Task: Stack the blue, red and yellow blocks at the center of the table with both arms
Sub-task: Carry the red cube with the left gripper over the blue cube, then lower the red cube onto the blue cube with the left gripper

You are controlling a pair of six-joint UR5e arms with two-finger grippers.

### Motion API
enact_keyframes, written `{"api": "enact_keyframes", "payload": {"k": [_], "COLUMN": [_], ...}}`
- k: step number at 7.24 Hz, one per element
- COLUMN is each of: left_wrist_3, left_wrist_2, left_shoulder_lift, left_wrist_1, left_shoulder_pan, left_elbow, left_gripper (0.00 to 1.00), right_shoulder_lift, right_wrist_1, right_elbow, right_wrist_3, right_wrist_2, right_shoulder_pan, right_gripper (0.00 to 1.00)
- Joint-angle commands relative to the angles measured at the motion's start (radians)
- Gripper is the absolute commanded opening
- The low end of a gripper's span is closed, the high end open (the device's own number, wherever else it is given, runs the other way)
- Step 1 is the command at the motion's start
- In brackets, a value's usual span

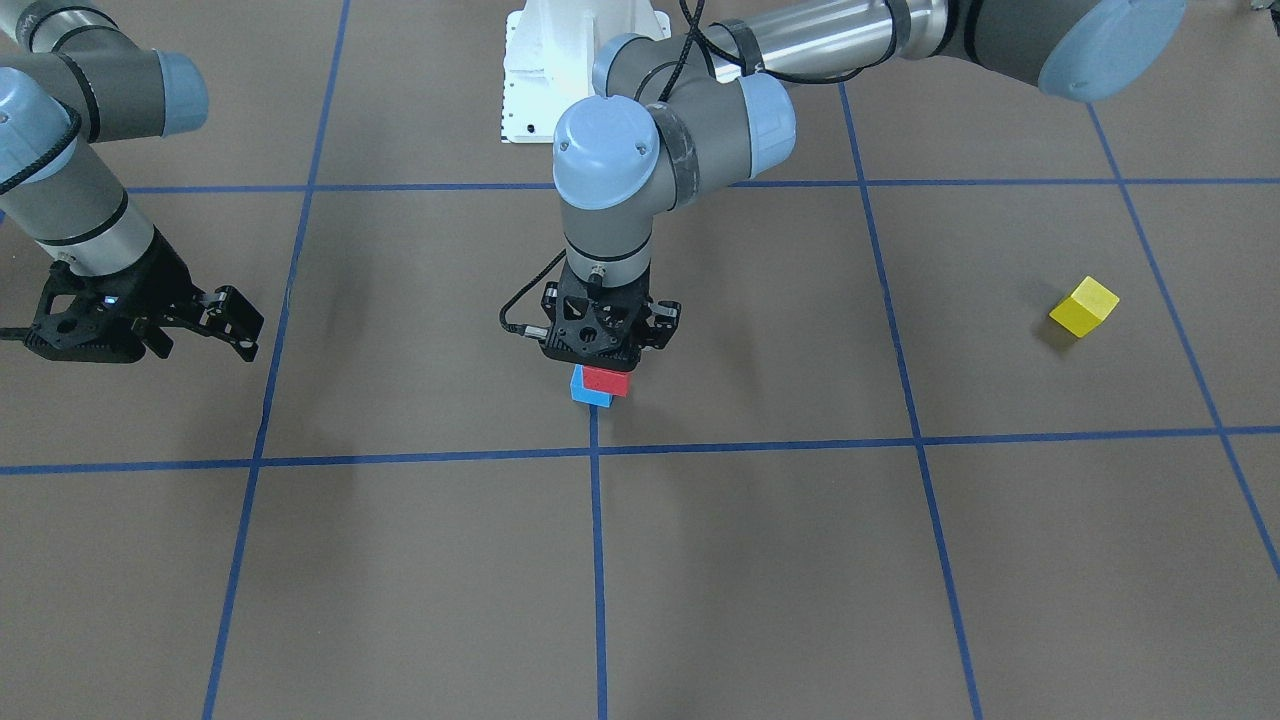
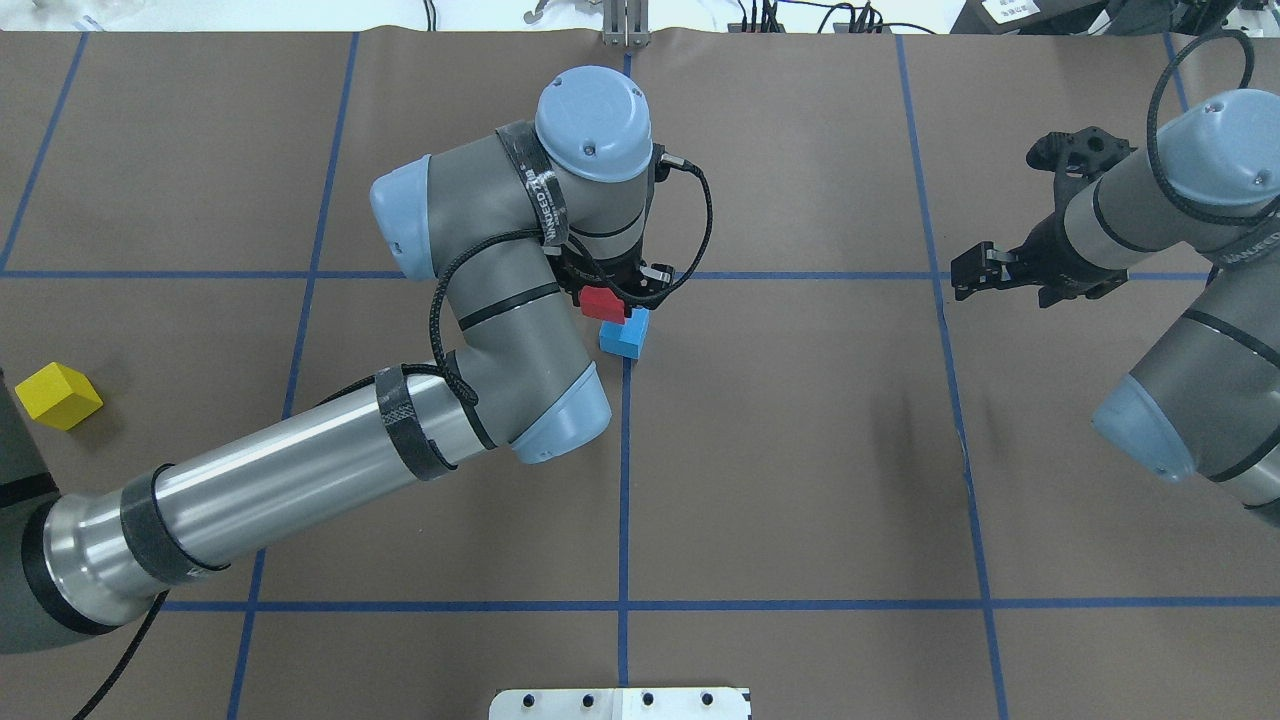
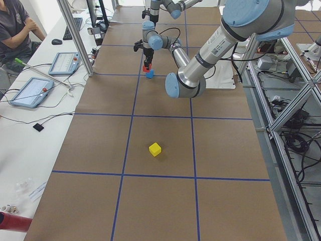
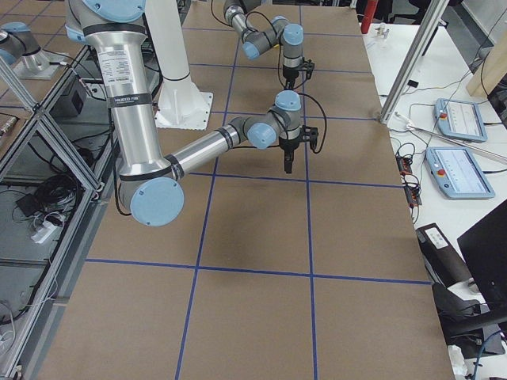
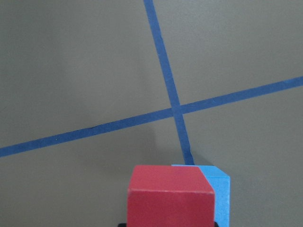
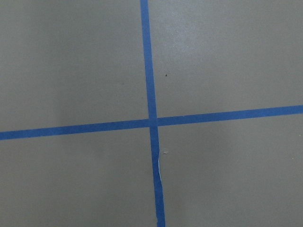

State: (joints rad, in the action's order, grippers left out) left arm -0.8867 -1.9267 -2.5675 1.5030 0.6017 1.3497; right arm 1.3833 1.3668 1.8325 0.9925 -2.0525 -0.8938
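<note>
The red block (image 1: 605, 381) is held in my left gripper (image 1: 607, 366), which points straight down at the table's centre and is shut on it. Under it the blue block (image 1: 583, 389) rests on the table beside a tape crossing, shifted a little so one side sticks out. The left wrist view shows the red block (image 5: 170, 197) covering most of the blue block (image 5: 220, 194). The yellow block (image 1: 1084, 306) lies alone far off on my left side. My right gripper (image 1: 236, 322) hovers open and empty well away on my right.
The brown table (image 1: 760, 560) is crossed by blue tape lines. A white pedestal (image 1: 560, 60) stands at the robot's edge. In the exterior left view a person (image 3: 15, 25) sits beside a bench with tablets (image 3: 31, 90).
</note>
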Motion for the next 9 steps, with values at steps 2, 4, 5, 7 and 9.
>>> {"api": "enact_keyframes", "payload": {"k": [2, 4, 5, 7, 9], "left_wrist_3": [0.002, 0.002, 0.002, 0.002, 0.002], "left_wrist_2": [-0.029, -0.054, -0.054, -0.052, -0.052], "left_shoulder_lift": [-0.069, -0.065, -0.06, -0.06, -0.06], "left_wrist_1": [-0.012, -0.02, -0.02, -0.02, -0.02], "left_shoulder_pan": [-0.003, -0.003, -0.003, -0.003, -0.005], "left_elbow": [-0.101, -0.104, -0.103, -0.103, -0.103], "left_gripper": [0.0, 0.0, 0.0, 0.0, 0.0], "right_shoulder_lift": [0.003, 0.003, 0.002, 0.0, 0.0], "right_wrist_1": [0.0, 0.0, 0.0, 0.0, 0.0], "right_elbow": [-0.002, -0.005, -0.009, -0.009, -0.009], "right_wrist_3": [0.0, -0.002, -0.002, -0.002, -0.002], "right_wrist_2": [-0.002, -0.002, -0.002, -0.003, -0.003], "right_shoulder_pan": [0.001, 0.001, 0.001, 0.001, 0.001], "right_gripper": [1.0, 1.0, 1.0, 1.0, 1.0]}}
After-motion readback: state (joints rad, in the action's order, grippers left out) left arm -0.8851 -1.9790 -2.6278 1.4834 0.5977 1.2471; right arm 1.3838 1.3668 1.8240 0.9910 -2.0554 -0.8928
